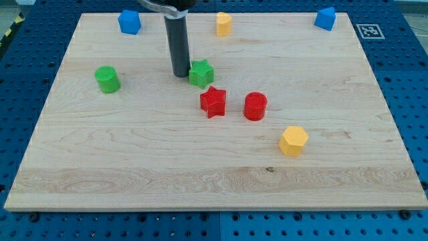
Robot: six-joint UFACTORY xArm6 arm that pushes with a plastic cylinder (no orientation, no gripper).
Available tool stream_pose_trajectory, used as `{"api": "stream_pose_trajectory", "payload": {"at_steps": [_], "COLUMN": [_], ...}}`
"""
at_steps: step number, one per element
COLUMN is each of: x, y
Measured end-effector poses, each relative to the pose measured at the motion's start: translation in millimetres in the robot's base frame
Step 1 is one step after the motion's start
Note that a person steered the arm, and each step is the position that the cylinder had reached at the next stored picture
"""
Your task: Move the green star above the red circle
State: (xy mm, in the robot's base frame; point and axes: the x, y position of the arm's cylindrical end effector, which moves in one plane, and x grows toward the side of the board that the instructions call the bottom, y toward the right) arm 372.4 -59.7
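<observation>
Green star (201,73) sits toward the desk's (134,167) far edge, near mid-width, touching the right side of my tip (180,74); the tool, a bare rod, holds nothing. Red circle (255,106) lies nearer and rightward, beside 1 red star (213,102).

Green star (201,73) and green cylinder (107,79), red star (213,101) and red circle (255,106), two yellow blocks (293,141) (223,23), two blue ones (129,21) (325,18) — all on a pale wood-grain board (134,167), with a dark rod (179,47).
</observation>
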Motion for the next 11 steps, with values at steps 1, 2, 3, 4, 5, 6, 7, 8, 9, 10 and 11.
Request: {"api": "stream_pose_trajectory", "payload": {"at_steps": [1, 2, 3, 4, 5, 6, 7, 8, 9, 10, 11], "x": [0, 2, 9, 11, 11, 11, 11, 11, 11, 11, 11], "y": [16, 17, 17, 17, 24, 31, 45, 72, 85, 96, 110]}}
